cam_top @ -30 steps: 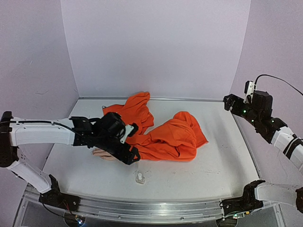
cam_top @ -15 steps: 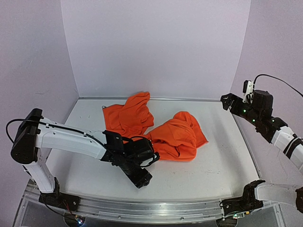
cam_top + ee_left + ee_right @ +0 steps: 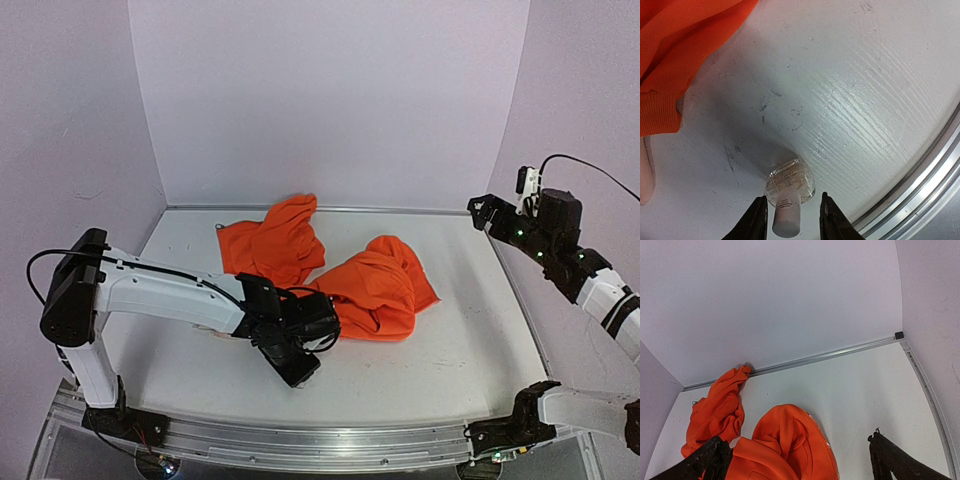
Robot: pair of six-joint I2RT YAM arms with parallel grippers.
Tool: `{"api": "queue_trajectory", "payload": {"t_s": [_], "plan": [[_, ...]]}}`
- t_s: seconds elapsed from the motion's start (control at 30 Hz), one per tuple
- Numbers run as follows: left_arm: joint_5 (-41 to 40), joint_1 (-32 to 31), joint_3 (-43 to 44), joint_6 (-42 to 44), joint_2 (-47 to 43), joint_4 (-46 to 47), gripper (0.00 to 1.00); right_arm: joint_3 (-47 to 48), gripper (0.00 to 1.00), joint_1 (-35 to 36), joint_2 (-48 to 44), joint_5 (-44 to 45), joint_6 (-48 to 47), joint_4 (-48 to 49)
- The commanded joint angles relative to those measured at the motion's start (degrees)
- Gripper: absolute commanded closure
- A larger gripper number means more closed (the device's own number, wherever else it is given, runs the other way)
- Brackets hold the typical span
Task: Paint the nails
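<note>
A small clear glass bottle with a white cap stands on the white table near the front edge. My left gripper is low over it, its jaws half closed on either side of the cap, with a gap still showing on the right side. In the top view the left gripper hides the bottle. A pale peach mannequin hand shows at the left edge under the orange sleeve cuff; its nails cannot be made out. My right gripper hangs open, high at the right.
A crumpled orange garment lies across the middle of the table, reaching the back wall. A metal rail runs along the front edge just beyond the bottle. Lilac walls enclose the back and sides.
My left arm swung from the mannequin hand toward the front and came down over the bottle, and its jaws have narrowed around the cap. The right arm has barely moved.
</note>
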Motion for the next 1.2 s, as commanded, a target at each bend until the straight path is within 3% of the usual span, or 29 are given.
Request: {"api": "queue_trajectory", "payload": {"t_s": [0.0, 0.2, 0.4, 0.67, 0.8, 1.0, 1.17], "plan": [[-1.84, -0.15, 2.53, 0.13, 0.42, -2.18, 0.65, 2.4, 0.02, -0.34, -0.59, -0.28, -0.7, 2.51], [-2.74, -0.16, 3.0, 0.36, 0.39, -3.0, 0.77, 2.58, 0.02, -0.34, -0.04, 0.99, -1.36, 1.74], [-2.98, 0.72, 3.82, 0.78, -0.71, -3.41, 1.0, 3.52, 0.02, -0.34, 2.56, -0.33, -3.99, 0.41], [7.33, 10.96, 7.59, 1.88, -7.92, -6.55, 1.0, 6.64, 0.02, 0.82, 7.7, -17.72, -13.52, 0.49], [10.32, 17.0, 15.34, 2.65, -10.74, -10.72, 1.0, 6.95, 0.02, 9.06, 10.81, -22.8, -16.4, 2.63], [17.95, 24.91, 23.36, 1.15, -10.01, -13.67, 1.0, 4.73, 0.02, 18.9, 17.62, -30.28, -15.78, 13.62], [23.71, 28.44, 27.72, 0.37, -9.7, -13.81, 1.0, 5.38, 0.16, 24.03, 26.17, -38.77, -17.87, 20.94]]}}
